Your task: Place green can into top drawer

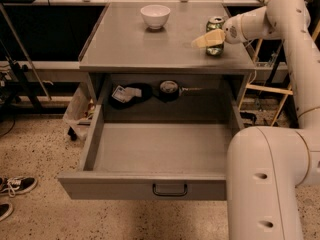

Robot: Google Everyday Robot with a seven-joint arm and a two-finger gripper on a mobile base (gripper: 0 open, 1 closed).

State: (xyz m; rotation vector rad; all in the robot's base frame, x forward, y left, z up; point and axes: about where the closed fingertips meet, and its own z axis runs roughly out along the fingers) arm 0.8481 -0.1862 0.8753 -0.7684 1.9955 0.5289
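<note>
The green can (215, 32) stands upright near the right front of the grey cabinet top (130, 44). My gripper (201, 42) reaches in from the right, level with the can, and its pale tip overlaps the can's left front side. I cannot tell whether it holds the can. The top drawer (125, 186) is pulled fully out below the top, its front part bare, with a small black handle (170, 189) on the front panel.
A white bowl (155, 15) sits at the back middle of the cabinet top. Dark objects (131, 94) and a round item (169, 88) lie in the back of the drawer. My arm's white body (265, 184) fills the lower right. Shoes (15, 185) lie on the floor at left.
</note>
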